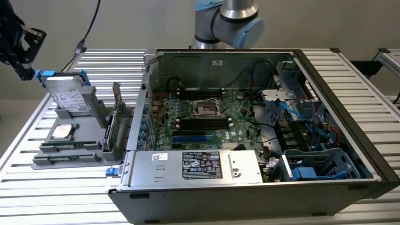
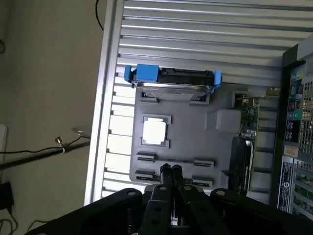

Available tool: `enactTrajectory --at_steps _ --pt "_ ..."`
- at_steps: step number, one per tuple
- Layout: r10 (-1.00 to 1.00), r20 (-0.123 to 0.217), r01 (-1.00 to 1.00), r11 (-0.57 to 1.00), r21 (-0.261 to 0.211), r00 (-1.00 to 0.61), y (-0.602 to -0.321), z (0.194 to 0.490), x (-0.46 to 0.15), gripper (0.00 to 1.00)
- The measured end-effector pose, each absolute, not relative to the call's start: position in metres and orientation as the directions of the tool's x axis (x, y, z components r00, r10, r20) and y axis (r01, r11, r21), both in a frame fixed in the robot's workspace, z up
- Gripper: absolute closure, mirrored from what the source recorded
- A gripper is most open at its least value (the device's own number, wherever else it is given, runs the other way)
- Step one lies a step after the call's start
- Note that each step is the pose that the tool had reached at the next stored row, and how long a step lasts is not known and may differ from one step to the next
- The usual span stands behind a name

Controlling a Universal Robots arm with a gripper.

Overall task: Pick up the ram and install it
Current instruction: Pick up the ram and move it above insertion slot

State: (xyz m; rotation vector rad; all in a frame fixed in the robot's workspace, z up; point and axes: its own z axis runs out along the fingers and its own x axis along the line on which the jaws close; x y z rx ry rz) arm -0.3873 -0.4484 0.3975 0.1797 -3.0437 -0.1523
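Note:
The ram (image 1: 110, 131) (image 2: 239, 164) is a thin dark green stick standing on edge in the grey holder (image 1: 69, 157) (image 2: 195, 132), beside a taller green card (image 1: 117, 105) (image 2: 249, 115). My gripper (image 1: 25, 72) (image 2: 171, 170) hangs at the exterior view's far left, well above the table and off to the side of the holder. Its fingers (image 2: 165, 171) are pressed together, shut, with nothing between them. In the wrist view the fingertips show right at the holder's slots that hold the ram.
The holder also carries a hard drive in a blue caddy (image 1: 65, 91) (image 2: 171, 77) and a square processor (image 1: 62, 132) (image 2: 154, 131). An open computer case (image 1: 250, 140) lies to the exterior view's right, its motherboard showing long black slots (image 1: 203, 124). A slatted metal table (image 1: 62, 197) lies beneath.

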Motion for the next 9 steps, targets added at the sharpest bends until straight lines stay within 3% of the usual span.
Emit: enactTrajectory --at_steps 9 --pt "-0.282 0.066 -0.275 0.956 0.101 -0.957 -0.4484 0.3975 -0.3874 0.9"
